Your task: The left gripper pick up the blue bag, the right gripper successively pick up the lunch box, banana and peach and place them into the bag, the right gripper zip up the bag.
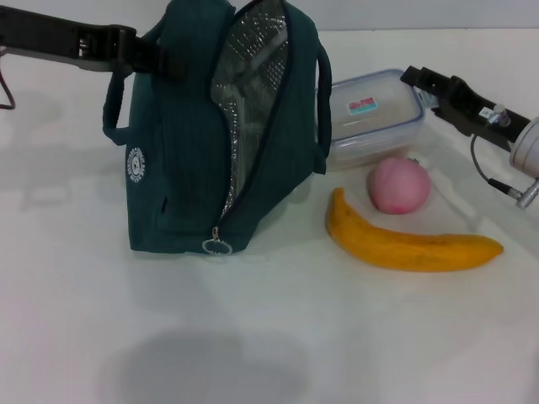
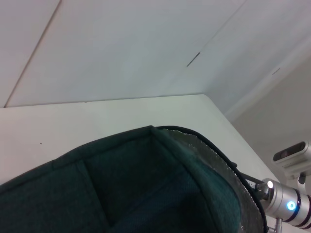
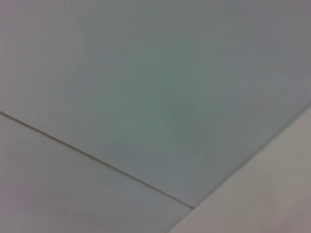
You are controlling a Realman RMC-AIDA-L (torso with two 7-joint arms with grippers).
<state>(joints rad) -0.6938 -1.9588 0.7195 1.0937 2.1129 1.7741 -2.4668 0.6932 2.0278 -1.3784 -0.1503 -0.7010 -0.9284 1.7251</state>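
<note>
The blue bag (image 1: 198,135) stands upright on the white desk (image 1: 269,337), its zipper undone so the silver lining (image 1: 253,93) shows through a long slanted opening; the round zipper pull (image 1: 216,245) hangs at the low end of that opening. The left gripper (image 1: 126,52) reaches in from the robot's left at the bag's upper edge, jaws closed on the bag's fabric.

Just beside the bag on the robot's right sits the lunch box (image 1: 370,114), a clear container with a labelled lid, partly hidden behind the bag's side and its second strap (image 1: 322,101). In front of the box lie the peach (image 1: 398,185) and the banana (image 1: 404,244) — the 2 fruits close together, the banana curving along the near side. The bag's open flap faces these 3 things.

The right gripper (image 1: 421,77) hovers at the far corner of the lunch box; whether its jaws are wide or narrow I cannot tell.

The left wrist view shows only the bag's top edge and lining rim (image 2: 218,165) and the other arm farther off; the right wrist view shows nothing but pale flat surfaces — no task things.
</note>
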